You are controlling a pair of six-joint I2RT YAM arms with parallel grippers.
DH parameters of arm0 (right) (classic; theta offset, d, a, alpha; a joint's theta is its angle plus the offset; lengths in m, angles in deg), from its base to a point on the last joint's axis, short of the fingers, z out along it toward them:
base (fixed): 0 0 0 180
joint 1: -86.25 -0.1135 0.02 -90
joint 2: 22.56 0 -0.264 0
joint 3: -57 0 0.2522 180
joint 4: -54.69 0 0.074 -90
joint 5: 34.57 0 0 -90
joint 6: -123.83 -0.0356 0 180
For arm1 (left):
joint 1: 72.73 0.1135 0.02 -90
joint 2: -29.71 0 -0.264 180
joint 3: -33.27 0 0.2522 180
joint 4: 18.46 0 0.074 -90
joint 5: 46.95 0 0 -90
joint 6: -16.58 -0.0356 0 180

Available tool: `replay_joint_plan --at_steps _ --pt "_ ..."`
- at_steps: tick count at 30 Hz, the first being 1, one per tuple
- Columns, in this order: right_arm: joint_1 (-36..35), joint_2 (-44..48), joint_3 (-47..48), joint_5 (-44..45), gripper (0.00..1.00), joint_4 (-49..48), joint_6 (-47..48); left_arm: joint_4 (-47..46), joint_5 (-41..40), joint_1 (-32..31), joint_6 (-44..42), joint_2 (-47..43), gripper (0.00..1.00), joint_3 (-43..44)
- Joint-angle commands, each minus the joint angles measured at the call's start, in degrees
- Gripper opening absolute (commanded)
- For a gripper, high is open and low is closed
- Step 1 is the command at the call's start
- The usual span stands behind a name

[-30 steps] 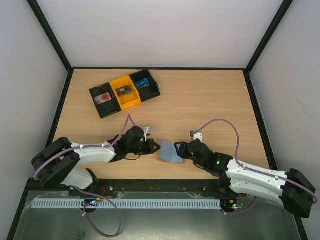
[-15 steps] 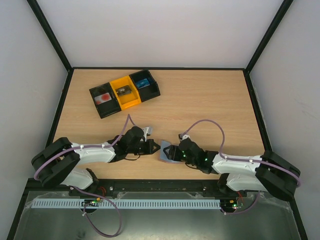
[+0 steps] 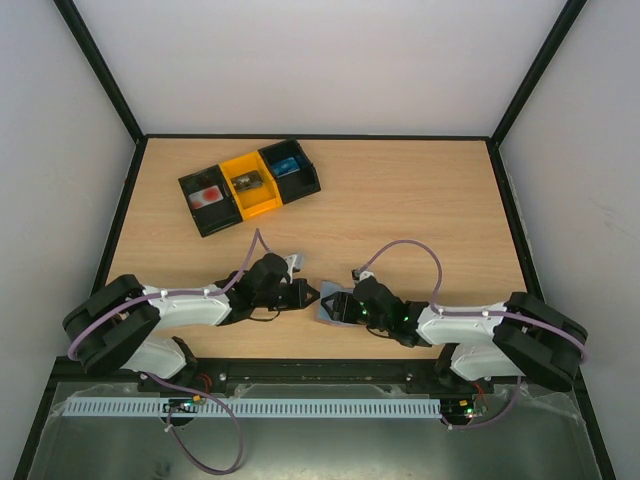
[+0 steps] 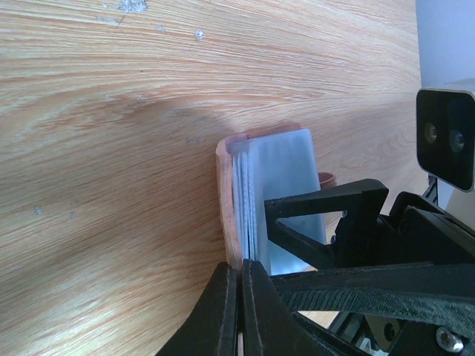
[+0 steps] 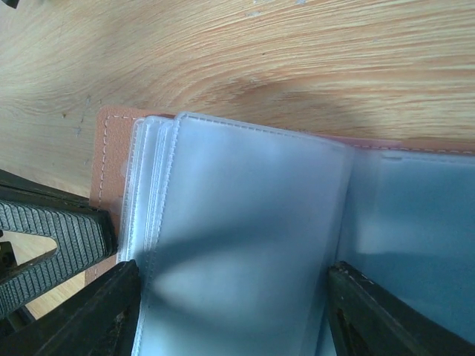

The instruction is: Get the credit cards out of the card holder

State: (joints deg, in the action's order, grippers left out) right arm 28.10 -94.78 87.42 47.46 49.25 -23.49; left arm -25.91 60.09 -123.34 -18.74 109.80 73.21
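The card holder lies open near the table's front edge, between the two grippers. Its brown cover carries a stack of frosted bluish sleeves. I cannot make out any credit cards inside them. My left gripper is shut on the near edge of the brown cover. My right gripper is open, one finger on each side of the top sleeve and low over it. One of its fingers shows in the left wrist view, against the sleeves.
A row of three bins, black, yellow and black, stands at the back left with small items inside. Black frame rails border the wooden table. Both arms lie low along the front edge.
My right arm has slid left onto the card holder and its jaws have widened. The left gripper and the holder have stayed where they were.
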Motion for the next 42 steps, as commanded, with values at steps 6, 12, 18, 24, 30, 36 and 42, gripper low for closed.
replay_joint_plan --at_steps 6,12,18,24,30,36,42 --pt "-0.47 1.39 0.45 6.47 0.57 6.3 0.43 -0.77 -0.21 -0.53 -0.16 -1.35 0.03 -0.45" --pt "-0.52 2.94 0.32 7.95 0.53 8.3 0.49 -0.64 -0.28 -0.54 -0.28 -1.49 0.03 -0.55" --pt "-0.49 3.19 0.37 8.51 0.46 9.18 0.71 -0.29 -0.5 -0.54 -0.27 -1.95 0.03 -0.8" --pt "-0.48 5.9 1.24 12.51 0.46 14.87 1.13 0.12 -0.78 -0.52 -0.36 -2.22 0.03 -0.78" --pt "-0.49 11.35 1.07 17.19 0.36 20.6 0.38 0.33 -0.87 -0.53 -0.54 -1.98 0.03 -0.64" --pt "-0.5 13.35 0.44 17.74 0.2 21.53 0.43 0.43 -1.64 -0.49 -0.54 -1.64 0.03 -0.97" --pt "-0.52 15.64 2.46 21.88 0.22 27.77 0.5 1.05 -2.45 -0.48 -0.65 -1.76 0.03 -0.81"
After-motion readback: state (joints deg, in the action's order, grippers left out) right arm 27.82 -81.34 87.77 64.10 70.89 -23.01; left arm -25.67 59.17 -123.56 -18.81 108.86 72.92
